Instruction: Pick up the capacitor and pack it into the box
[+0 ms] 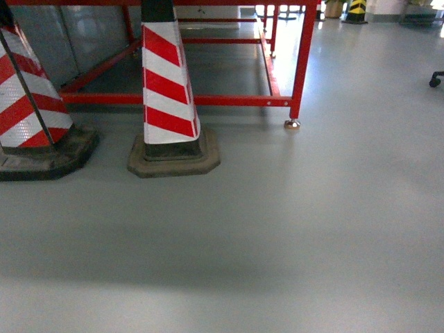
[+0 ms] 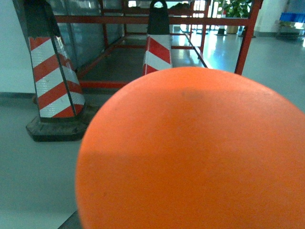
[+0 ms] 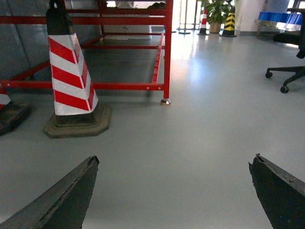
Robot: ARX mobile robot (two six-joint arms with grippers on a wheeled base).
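Progress: nothing packed as far as visible; capacitor close in the left wrist view and no box in any view, so whether picking is done cannot be told and packing judged still to do.
Stage: likely travel or approach across the floor (image 1: 291, 236), whether before or after the pick unclear; a judgement only.
Box: not in sight, so whereabouts unknown; look, lid and clasps impossible to describe from here.
Capacitor: the orange thing in the left wrist view, whether held impossible to tell; nothing small lying on the grey floor in the head view.
Right gripper (image 3: 174, 191): jaws spread wide, two dark fingers (image 3: 62, 198) at the lower corners of the right wrist view, bare floor between them, nothing held.
Left gripper: not recognisable in the left wrist view; jaw state impossible to tell.
Orange capacitor (image 2: 190, 152): large, matte, round, filling most of the left wrist view right in front of the lens; whether gripped, fixed to the arm or merely close cannot be told.
Near cone (image 1: 166, 90): red and white stripes, black base, upright on the floor just in front of the red frame (image 1: 302, 62).
Second cone (image 1: 31, 97): same stripes, at the left edge of the head view, apart from the first.
Chair base (image 3: 286, 76): castors on the floor, far right of the right wrist view, well apart from the cones.
Left to do: find the box, then pack the capacitor.
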